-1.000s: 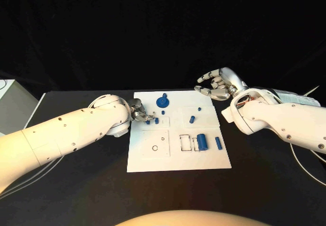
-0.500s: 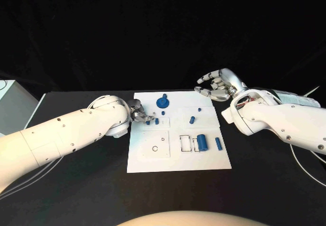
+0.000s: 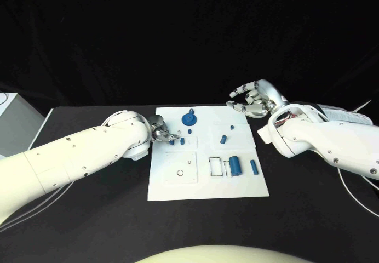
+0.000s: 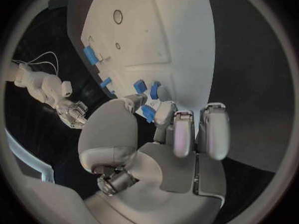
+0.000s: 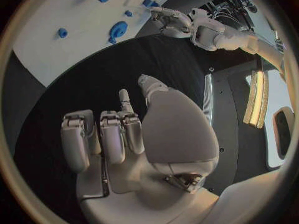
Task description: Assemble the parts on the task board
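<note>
The white task board (image 3: 207, 181) lies mid-table, also seen as board (image 4: 181, 35) and board (image 5: 69, 50). My left hand (image 3: 164, 135) hovers over its left edge and holds nothing, with a small blue part (image 4: 148, 113) by its fingertips; two more small parts (image 4: 140, 86) stand just beyond. A round blue part (image 3: 189, 118) sits at the far edge, a blue cylinder (image 3: 234, 163) and a thin blue bar (image 3: 253, 166) on the right. My right hand (image 3: 254, 98) hovers past the board's far right corner, fingers loosely bent and holding nothing.
A white box (image 3: 16, 118) stands at the table's left edge. Cables (image 3: 357, 107) run behind my right arm. On the board are rectangular slots (image 3: 214, 166) and a round hole (image 3: 181, 172); two small blue parts (image 3: 223, 138) sit near its middle.
</note>
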